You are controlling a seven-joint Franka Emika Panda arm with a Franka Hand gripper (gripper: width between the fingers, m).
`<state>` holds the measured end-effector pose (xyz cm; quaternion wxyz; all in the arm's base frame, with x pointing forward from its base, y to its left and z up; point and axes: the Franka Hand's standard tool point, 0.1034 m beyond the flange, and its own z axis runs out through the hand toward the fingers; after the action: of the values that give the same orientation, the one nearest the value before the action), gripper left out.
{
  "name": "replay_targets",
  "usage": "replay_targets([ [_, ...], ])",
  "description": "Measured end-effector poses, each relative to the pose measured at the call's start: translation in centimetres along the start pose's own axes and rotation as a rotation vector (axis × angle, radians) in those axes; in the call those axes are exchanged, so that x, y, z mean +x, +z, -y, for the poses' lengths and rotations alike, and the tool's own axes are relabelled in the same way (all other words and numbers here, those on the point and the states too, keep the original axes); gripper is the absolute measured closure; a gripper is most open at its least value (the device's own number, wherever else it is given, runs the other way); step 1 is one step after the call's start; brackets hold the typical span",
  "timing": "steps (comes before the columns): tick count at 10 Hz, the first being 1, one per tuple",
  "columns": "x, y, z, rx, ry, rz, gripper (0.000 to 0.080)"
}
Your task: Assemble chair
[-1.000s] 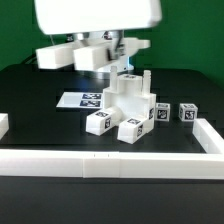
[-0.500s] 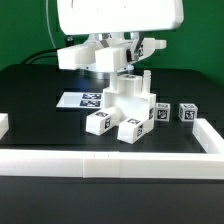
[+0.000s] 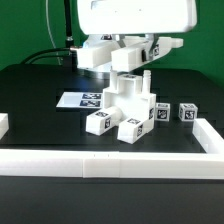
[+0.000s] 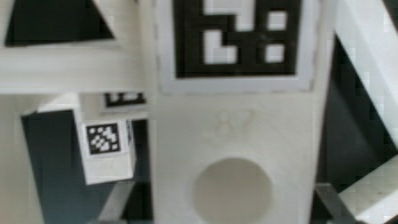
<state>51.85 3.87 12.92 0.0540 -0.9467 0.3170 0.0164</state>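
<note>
The fingers (image 3: 127,63) hang directly above the chair (image 3: 130,108). They are clenched on a piece of white plastic. In the wrist view a flat bar (image 4: 240,120) fills the frame close to the camera, with a square tag (image 4: 249,38) near one end and a round hole (image 4: 240,185) near the other. The chair stands partly built near the middle of the black desk (image 3: 40,110), just beside the marker board (image 3: 80,99) and behind the border rail (image 3: 110,165). Two loose tagged blocks lie apart from it on the exterior view's right. Probable faults: an off-axis descent could jam a piece against the thin upright post (image 3: 148,82). It could also tip the stacked blocks, since smooth plastic joints likely give little friction. All pieces are matte white, hard and square-edged. The desk surface is dark and even.
</note>
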Motion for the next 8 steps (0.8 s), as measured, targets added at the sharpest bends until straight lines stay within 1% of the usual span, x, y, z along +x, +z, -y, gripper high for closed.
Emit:
replay_targets([
  [1,-0.40,0.47,0.35,-0.012,-0.022,0.002,0.0515],
  [2,-0.29,0.43,0.23,-0.009,-0.020,0.003,0.0515],
  [5,-0.33,0.57,0.12,-0.012,-0.021,0.005,0.0515],
  [8,-0.48,0.98,-0.52,-0.020,-0.019,0.012,0.0515],
])
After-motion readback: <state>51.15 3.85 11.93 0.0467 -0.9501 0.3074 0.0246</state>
